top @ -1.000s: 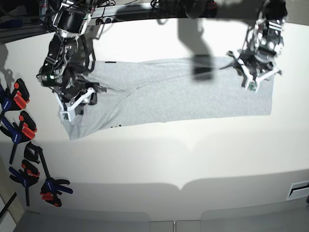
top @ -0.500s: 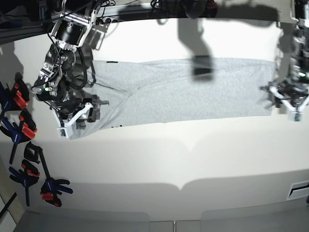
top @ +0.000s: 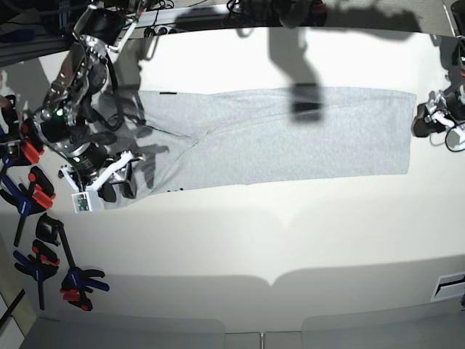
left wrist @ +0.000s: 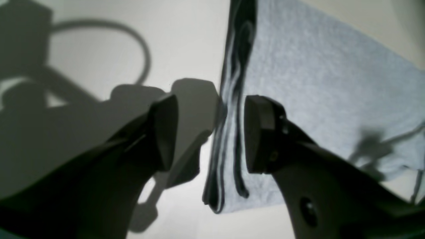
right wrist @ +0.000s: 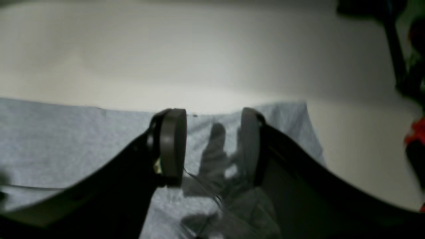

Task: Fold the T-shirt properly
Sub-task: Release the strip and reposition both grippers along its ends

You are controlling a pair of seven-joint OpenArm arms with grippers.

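The light grey T-shirt (top: 276,138) lies flat as a long folded band across the white table (top: 290,233). My right gripper (top: 116,182) is open above the shirt's left end; in the right wrist view (right wrist: 211,146) its fingers (right wrist: 172,146) hang empty over the grey cloth (right wrist: 66,142) near the cloth's corner. My left gripper (top: 430,120) is open just past the shirt's right edge. In the left wrist view (left wrist: 211,132) its fingers (left wrist: 262,132) straddle the shirt's layered edge, with the cloth (left wrist: 332,99) to one side. No lettering shows.
Several black clamps with red and blue grips (top: 33,193) lie along the table's left edge, more at the lower left (top: 73,280); one shows red in the right wrist view (right wrist: 415,132). Cables and arm mounts run along the back edge (top: 182,14).
Both arms have moved outward. The left gripper went from over the shirt's right part to beyond its right edge. The right gripper slid down and left to the shirt's left end.
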